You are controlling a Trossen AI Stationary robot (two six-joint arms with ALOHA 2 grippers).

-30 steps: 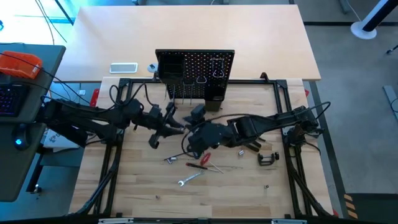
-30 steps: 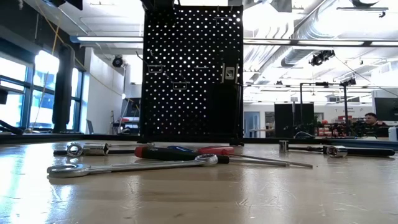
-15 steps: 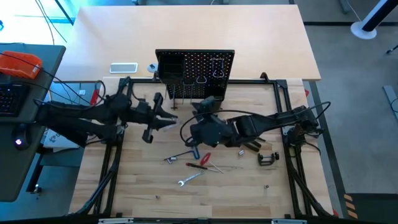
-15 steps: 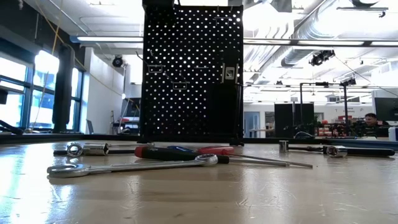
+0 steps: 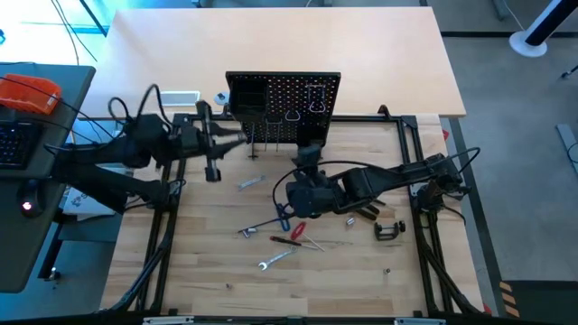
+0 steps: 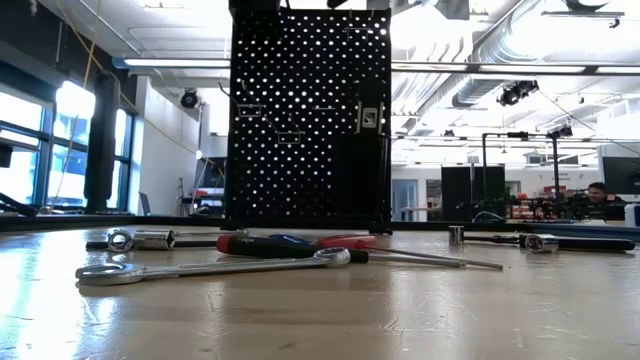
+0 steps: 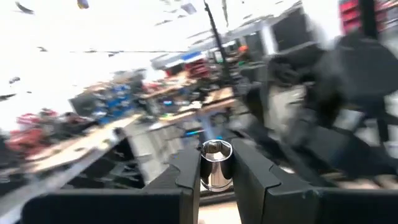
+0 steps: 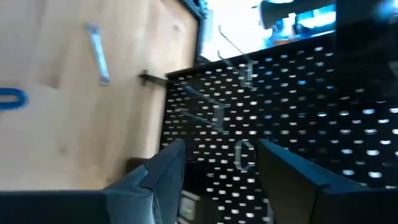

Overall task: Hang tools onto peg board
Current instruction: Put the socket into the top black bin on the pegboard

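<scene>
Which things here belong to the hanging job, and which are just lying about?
Job: peg board; socket in left gripper; open right gripper; screwdriver; wrench; C-clamp.
Lying about: white device; orange object.

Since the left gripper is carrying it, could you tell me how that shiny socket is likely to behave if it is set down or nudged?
The socket is a short polished metal cylinder, so it probably feels heavy for its size and rigid. Its smooth chrome looks slippery between the left gripper fingers. Laid on its side, it would likely roll; stood on its flat end, it should stay put.
</scene>
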